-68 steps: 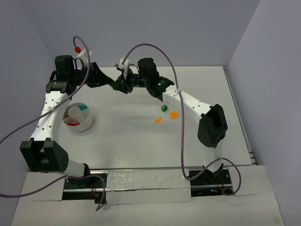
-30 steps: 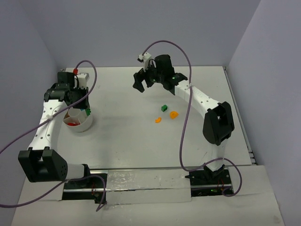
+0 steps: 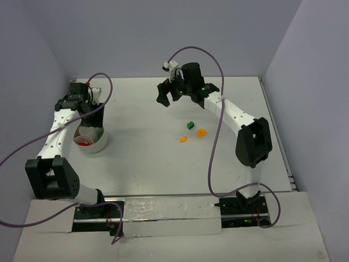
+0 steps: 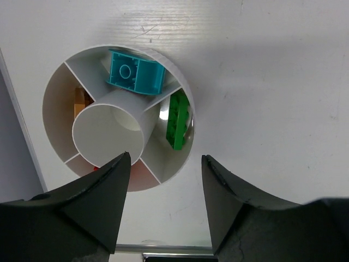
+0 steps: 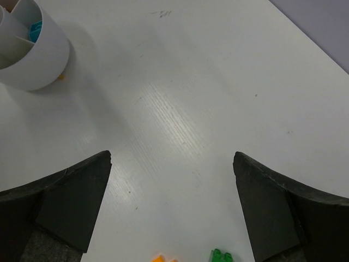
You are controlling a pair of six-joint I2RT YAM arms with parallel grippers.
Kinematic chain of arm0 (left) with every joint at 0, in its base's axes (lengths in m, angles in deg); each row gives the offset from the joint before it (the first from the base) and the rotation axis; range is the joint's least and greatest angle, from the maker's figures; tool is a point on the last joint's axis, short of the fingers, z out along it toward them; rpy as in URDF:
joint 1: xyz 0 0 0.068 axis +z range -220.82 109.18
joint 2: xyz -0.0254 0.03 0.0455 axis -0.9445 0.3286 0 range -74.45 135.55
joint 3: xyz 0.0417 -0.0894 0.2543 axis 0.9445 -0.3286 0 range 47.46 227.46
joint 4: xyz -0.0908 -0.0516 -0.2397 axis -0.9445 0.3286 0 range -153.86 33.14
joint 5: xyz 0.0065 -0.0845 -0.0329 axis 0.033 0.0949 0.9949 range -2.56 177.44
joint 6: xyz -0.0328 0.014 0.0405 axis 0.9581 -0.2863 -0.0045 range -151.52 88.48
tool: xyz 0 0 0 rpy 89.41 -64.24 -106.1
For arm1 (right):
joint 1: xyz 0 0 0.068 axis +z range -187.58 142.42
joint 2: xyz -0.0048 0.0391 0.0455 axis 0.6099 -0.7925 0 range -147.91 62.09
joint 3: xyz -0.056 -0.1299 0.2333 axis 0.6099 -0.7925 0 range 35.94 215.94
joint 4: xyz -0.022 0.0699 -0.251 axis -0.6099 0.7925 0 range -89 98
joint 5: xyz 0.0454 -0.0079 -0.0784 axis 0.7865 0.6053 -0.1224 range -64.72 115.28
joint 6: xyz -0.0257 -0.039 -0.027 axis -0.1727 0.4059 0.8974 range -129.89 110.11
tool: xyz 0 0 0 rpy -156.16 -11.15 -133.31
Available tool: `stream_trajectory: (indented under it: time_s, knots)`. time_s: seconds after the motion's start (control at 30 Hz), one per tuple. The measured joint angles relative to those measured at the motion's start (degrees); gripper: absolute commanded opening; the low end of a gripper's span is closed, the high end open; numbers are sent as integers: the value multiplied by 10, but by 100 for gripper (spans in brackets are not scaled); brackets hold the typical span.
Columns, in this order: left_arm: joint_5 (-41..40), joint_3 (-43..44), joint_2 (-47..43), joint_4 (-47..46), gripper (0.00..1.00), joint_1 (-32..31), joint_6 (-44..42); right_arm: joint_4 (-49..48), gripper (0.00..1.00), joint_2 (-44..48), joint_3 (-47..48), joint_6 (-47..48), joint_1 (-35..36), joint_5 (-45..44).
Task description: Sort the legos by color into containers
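left hand (image 4: pixel 164 157) spread, empty | right hand (image 5: pixel 172 154) spread wide, empty | red lego (image 4: pixel 96 168) mostly behind left hand | orange lego (image 4: pixel 80 101) part-hidden

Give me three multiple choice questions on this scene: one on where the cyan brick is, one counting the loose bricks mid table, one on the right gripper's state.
1. Where in the bowl is the cyan brick?
A. the central ring
B. an outer compartment
C. balanced on the rim

2. How many loose bricks lie together mid table?
A. one
B. three
C. six

3. How is the right gripper?
A. open and empty
B. shut on a red brick
C. shut on the bowl's rim

Answers:
1 B, the left wrist view shows it in a wedge by the outer wall.
2 B, one green brick and two orange bricks.
3 A, its fingers stand wide apart with only table between them.
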Motion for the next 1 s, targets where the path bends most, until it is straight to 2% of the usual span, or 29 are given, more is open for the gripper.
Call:
stream_trajectory:
  time_s: [0.3, 0.67, 1.0]
  knots:
    - [45, 50, 0, -3, 69, 0, -17, 62, 98, 0, -8, 43, -21, -8]
    - [72, 69, -2, -12, 73, 0, -28, 183, 97, -41, -49, 92, -36, -114]
    - [73, 80, -1, -11, 73, -3, -28, 235, 83, -103, -49, 81, -38, -173]
